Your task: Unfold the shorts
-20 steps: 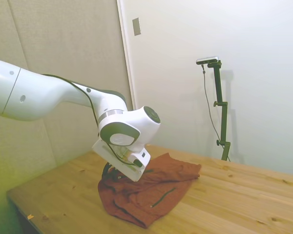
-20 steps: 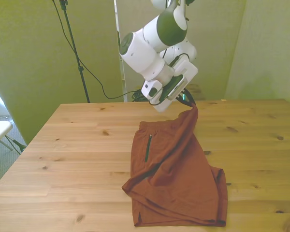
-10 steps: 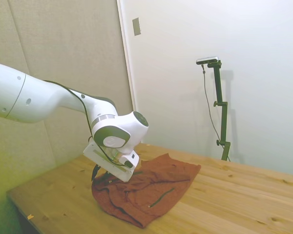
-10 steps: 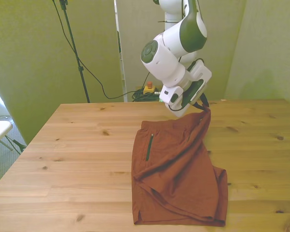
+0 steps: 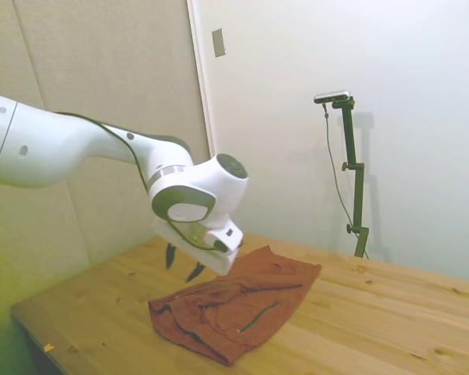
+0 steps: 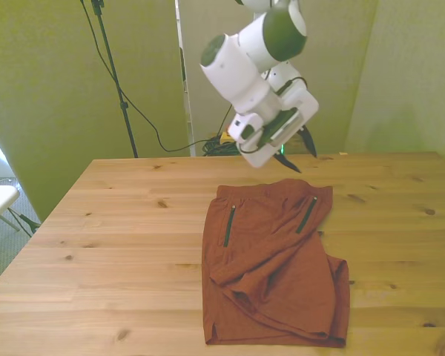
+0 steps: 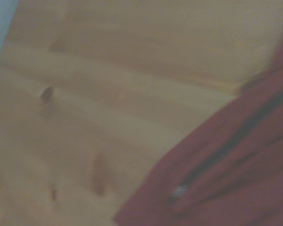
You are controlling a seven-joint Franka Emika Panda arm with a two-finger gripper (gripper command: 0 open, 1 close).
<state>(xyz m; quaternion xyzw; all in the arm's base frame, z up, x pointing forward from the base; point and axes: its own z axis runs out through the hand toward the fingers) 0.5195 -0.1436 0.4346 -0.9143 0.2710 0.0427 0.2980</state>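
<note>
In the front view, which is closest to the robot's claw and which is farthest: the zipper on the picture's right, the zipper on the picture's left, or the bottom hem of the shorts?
From the gripper:
1. Right zipper, just below it.
2. Left zipper, across the shorts.
3. Bottom hem, at the table's near edge.

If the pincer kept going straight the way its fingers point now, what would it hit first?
Probably the bare wooden table, just beside the back edge of the shorts. The open pincer points down at a slant, and depth is hard to judge, so it might clip the cloth.

The rust-red soft cloth shorts (image 6: 271, 259) look matt and creased; the pale wooden table (image 6: 119, 245) looks smooth, with knots.
</note>
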